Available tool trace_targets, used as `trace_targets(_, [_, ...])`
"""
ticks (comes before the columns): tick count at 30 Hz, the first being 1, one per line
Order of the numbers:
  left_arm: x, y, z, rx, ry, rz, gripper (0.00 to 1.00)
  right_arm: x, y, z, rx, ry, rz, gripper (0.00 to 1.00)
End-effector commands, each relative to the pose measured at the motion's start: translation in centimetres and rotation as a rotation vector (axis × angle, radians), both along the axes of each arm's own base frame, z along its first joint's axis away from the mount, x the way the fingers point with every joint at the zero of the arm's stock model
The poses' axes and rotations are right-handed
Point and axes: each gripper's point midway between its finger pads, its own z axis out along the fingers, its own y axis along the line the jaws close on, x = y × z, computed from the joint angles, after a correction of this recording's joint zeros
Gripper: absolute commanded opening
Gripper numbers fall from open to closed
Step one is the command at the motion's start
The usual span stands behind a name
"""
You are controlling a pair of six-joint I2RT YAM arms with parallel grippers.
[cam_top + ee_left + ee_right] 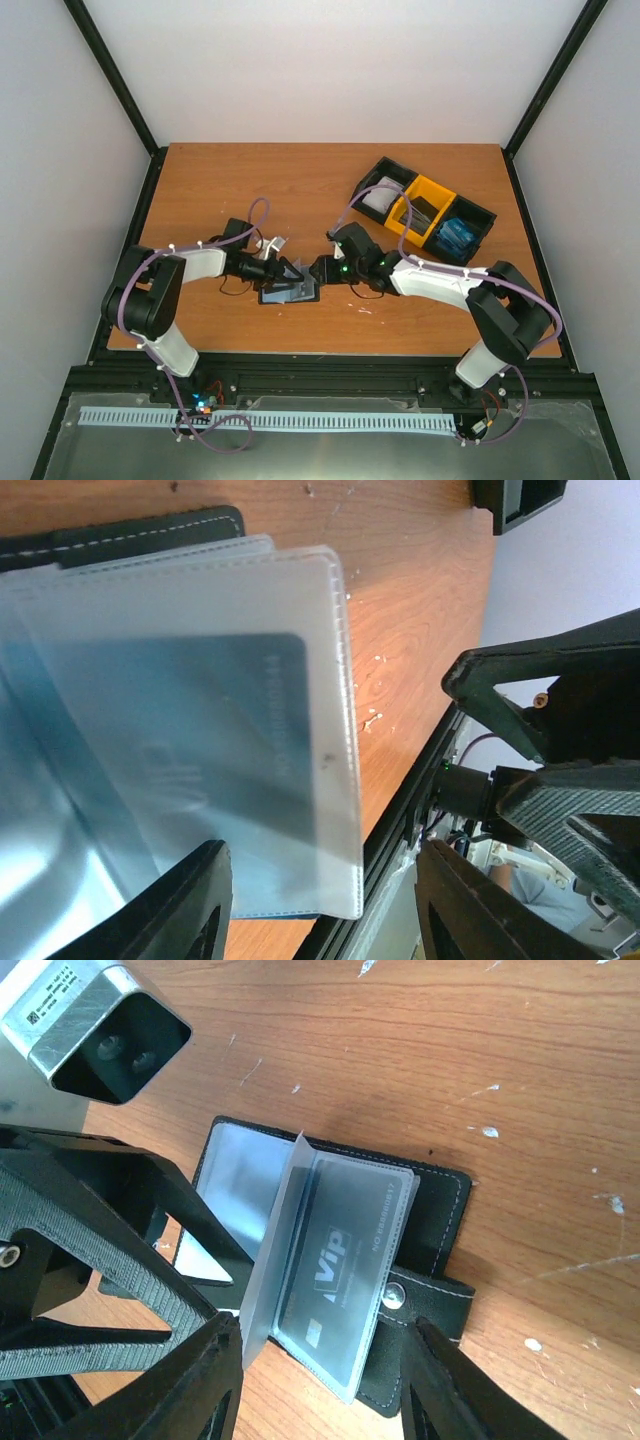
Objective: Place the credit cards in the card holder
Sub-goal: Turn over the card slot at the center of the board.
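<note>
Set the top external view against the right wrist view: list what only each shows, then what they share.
Only top external: the black-and-yellow tray at far right. Only right wrist: the VIP print on the card inside a clear sleeve, and a metal snap. Both: the card holder lying open on the table.

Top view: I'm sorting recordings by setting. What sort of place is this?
Probably a lab robot cell: a wooden table walled by white panels in a black frame, a left arm and right arm bolted to a rail, and a parts tray.
</note>
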Motion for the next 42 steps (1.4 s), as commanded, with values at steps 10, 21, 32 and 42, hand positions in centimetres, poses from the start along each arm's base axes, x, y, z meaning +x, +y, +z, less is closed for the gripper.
trace_targets(10, [1.8,-0.6,2.9,-0.029,-0.152,-0.003,0.56,0.4,-1.3,1.6,-0.041,-0.047,-0.046,0.43])
trace_targets(21, [2.0,-1.2,-0.3,0.017,-0.066,-0.018,0.47,0.2,-1.4,1.1,-0.061,-0.034,-0.044,0.43])
trace_targets(32, [2.6,-1.2,-0.4,0.107,-0.090,-0.032,0.46,0.3,-1.2,0.9,-0.087,-0.031,-0.037,0.43])
trace_targets(42, [7.1,4.1,4.9,0.279,-0.320,0.230,0.63,1.5,-3.1,1.3,-0.219,-0.076,-0.084,0.47])
